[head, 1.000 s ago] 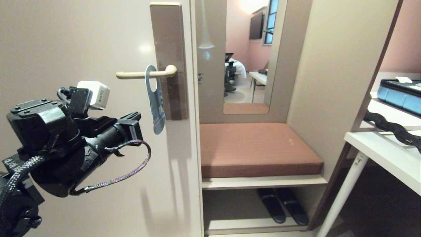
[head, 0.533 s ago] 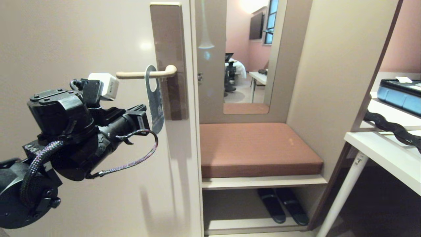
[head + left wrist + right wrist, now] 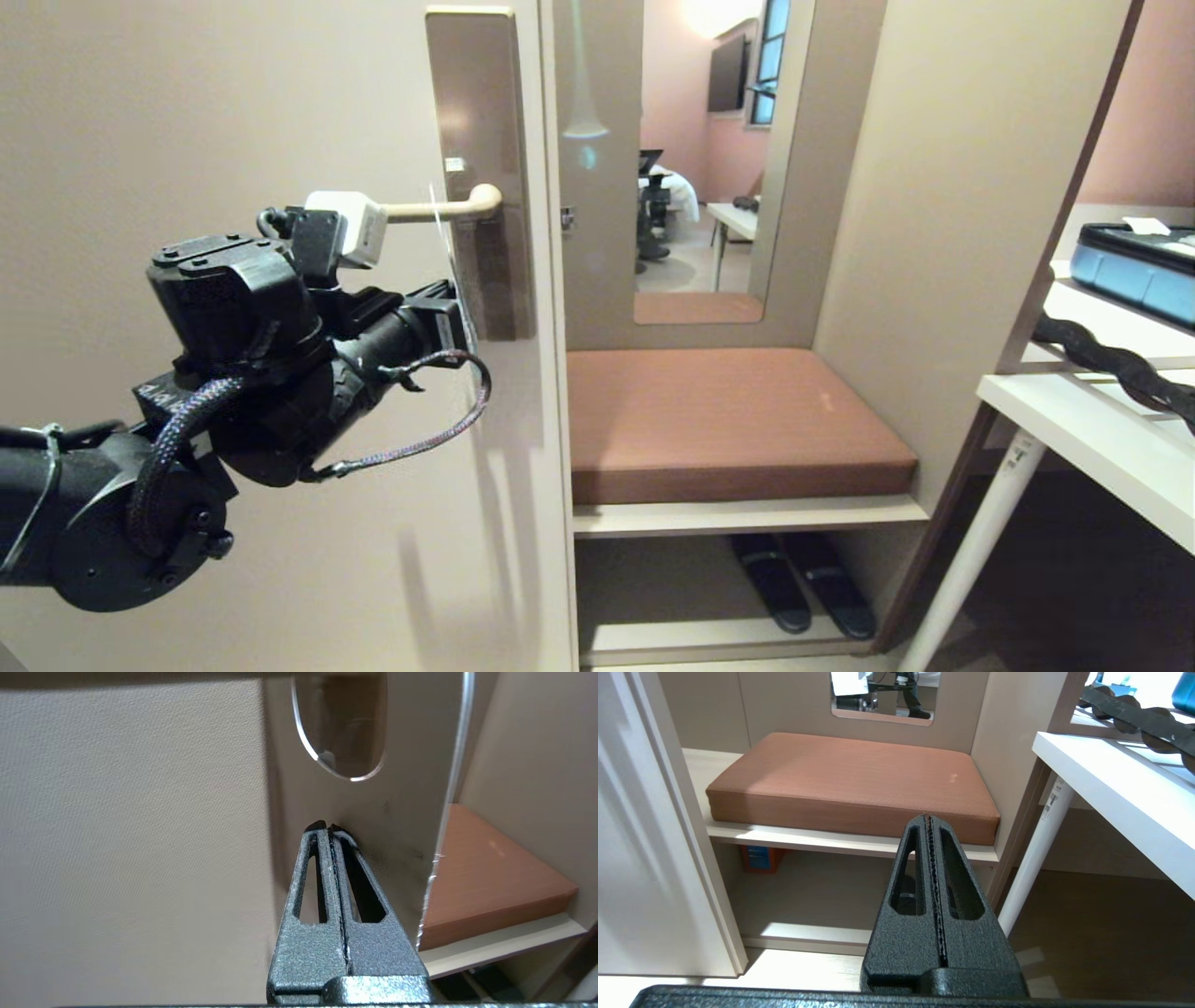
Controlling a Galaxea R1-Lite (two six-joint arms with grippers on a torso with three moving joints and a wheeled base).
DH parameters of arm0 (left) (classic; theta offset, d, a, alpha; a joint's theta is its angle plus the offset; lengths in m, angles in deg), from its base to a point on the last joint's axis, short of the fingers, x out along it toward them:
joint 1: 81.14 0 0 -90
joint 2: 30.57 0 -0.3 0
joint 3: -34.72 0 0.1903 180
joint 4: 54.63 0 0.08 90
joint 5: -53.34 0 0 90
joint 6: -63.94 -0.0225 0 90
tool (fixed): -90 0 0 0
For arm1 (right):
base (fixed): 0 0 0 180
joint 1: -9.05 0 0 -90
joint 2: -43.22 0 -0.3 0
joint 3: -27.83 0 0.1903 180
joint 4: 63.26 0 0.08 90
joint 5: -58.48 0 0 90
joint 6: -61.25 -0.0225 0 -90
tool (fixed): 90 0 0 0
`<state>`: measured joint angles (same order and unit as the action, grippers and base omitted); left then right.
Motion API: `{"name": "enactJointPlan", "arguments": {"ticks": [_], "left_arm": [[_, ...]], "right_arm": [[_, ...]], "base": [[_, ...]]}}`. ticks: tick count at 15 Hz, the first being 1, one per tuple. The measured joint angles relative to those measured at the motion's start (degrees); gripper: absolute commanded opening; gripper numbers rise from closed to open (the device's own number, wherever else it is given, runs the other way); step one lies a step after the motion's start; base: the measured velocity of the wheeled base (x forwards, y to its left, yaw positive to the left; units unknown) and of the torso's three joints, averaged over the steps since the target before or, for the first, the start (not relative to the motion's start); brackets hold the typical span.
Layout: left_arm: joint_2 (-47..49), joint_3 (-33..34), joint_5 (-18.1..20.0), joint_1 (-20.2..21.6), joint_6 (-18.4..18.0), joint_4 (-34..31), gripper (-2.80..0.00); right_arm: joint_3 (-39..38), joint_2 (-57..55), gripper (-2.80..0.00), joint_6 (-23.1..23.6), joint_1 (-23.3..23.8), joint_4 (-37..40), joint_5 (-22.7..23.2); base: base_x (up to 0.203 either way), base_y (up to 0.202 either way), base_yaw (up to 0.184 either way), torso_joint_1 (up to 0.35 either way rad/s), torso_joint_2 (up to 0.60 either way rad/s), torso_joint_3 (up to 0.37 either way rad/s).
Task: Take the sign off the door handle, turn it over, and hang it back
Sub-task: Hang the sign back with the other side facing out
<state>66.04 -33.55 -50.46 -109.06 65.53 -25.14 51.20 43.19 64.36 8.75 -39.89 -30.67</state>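
Note:
The sign (image 3: 402, 812) hangs from the door handle (image 3: 448, 207), a slim beige lever on a tall brown plate (image 3: 481, 112) on the cream door. In the head view the sign (image 3: 446, 245) shows only as a thin edge. In the left wrist view its oval hole (image 3: 343, 723) sits just above my left gripper (image 3: 328, 828). That gripper (image 3: 460, 322) is shut with nothing between its fingers, and its tips are at the sign's face below the hole. My right gripper (image 3: 930, 819) is shut and empty, low down, facing the bench.
Right of the door is a recess with a brown cushioned bench (image 3: 728, 420), a mirror (image 3: 700, 159) above it and dark slippers (image 3: 803, 583) below. A white table (image 3: 1092, 439) with a blue case (image 3: 1134, 266) stands at the far right.
My left arm has moved up and right to the sign. The sign has swung from showing its blue-grey face to edge-on in the head view. The right arm has not moved.

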Motion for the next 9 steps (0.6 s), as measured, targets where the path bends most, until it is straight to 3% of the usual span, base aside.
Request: {"name": "enactJointPlan", "arguments": {"ticks": [9], "left_arm": [[4.09,-4.59,-0.05,-1.74,0.08,1.14,-2.80]], "right_arm": [[0.00,0.00,-2.80,-0.02,-0.02,0.00,0.01]], "base": [[0.000,0.000,0.000,0.000,0.00,0.000]]}}
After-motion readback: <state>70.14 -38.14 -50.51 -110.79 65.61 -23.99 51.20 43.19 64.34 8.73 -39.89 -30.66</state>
